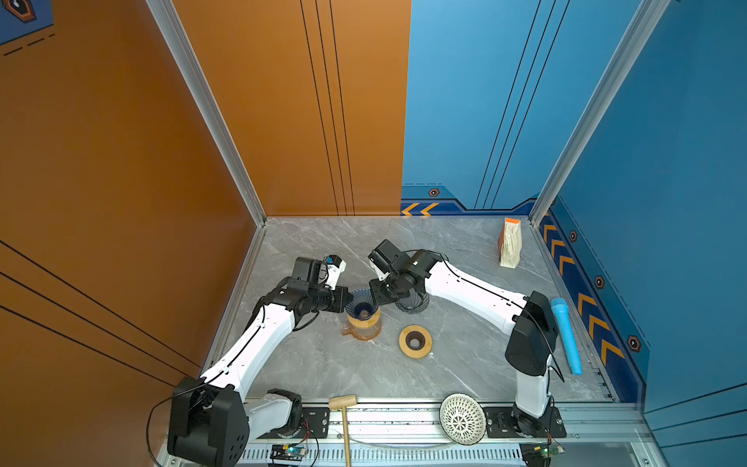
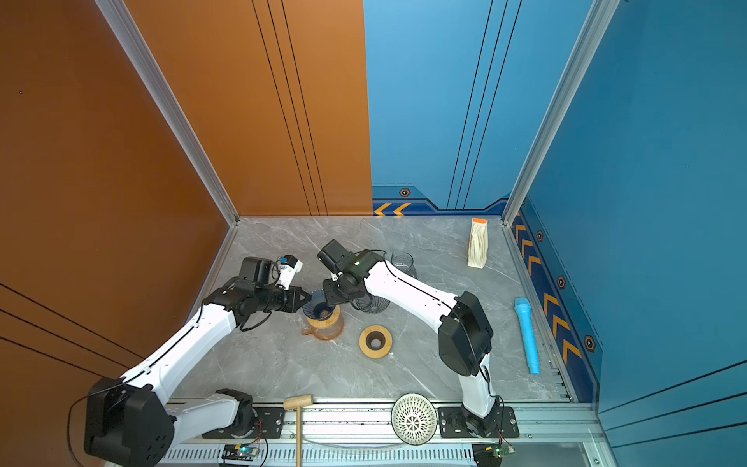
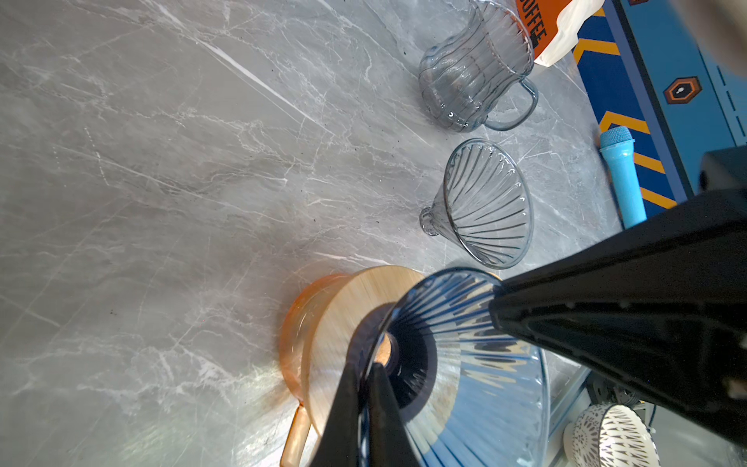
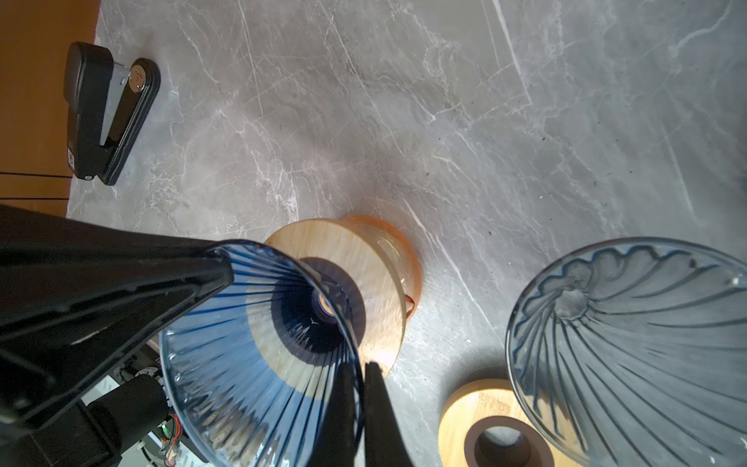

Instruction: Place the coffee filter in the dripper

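Pinching the blue dripper (image 1: 362, 310) by its rim from two sides; no filter is sitting in it yet.
You are holding the left gripper (image 3: 366, 364) and the right gripper (image 4: 359, 366) closed tight on opposite edges of the thin glass rim, each nipping the wall only. The dripper is resting in its wooden collar (image 3: 355, 307) on the orange server (image 3: 297, 323). The coffee filter pack (image 1: 510, 242) is standing well apart, by the far right corner. Judgement: you are seating the cone, so be freeing one gripper slowly while the other is steadying.
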You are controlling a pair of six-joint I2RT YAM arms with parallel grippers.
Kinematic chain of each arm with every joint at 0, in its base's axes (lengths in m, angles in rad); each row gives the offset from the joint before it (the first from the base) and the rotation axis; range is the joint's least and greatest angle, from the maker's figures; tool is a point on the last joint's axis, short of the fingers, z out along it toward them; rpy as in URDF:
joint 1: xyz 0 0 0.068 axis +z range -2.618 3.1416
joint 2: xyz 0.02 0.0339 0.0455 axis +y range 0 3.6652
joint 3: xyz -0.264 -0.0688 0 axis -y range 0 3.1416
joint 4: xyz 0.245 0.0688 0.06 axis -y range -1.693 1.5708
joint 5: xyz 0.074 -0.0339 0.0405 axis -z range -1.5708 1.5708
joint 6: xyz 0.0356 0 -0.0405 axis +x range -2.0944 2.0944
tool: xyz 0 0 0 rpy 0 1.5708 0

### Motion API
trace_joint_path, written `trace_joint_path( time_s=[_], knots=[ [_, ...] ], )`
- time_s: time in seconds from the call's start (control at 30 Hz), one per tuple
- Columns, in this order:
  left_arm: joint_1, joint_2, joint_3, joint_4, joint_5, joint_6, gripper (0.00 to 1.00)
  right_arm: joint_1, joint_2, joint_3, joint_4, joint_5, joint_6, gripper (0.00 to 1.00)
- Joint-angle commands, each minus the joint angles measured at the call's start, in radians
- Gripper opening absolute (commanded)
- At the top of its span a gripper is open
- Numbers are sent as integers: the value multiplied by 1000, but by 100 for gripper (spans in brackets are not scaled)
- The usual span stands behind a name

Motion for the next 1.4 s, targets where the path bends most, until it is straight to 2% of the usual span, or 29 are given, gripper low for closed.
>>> trace_joint_path(
  time_s=[0.0, 0.3, 0.5, 0.8, 1.03, 1.17, 1.37],
  knots=[
    [-5, 56, -45, -73, -22, 27, 0, -9, 79, -15, -97, 26, -1, 0],
    [-5, -13, -92, -18, -80, 26, 0, 20, 53, -13, -50, 102, -53, 0],
    [2, -86, -161, 53, -86, 10, 0, 25, -7, -124, 90, 100, -42, 0],
    [4, -44, -166, 46, -68, 10, 0, 23, 14, -158, 112, 94, -34, 0],
    [3, 10, -91, -1, -32, 22, 0, -7, 18, -125, 107, 0, 3, 0],
    [4, 13, -67, -7, -23, 23, 6, -20, 17, -101, 98, -40, 7, 3],
    [5, 10, -48, -18, -23, 30, 20, -34, 12, -74, 96, -73, 16, 8]
  ],
)
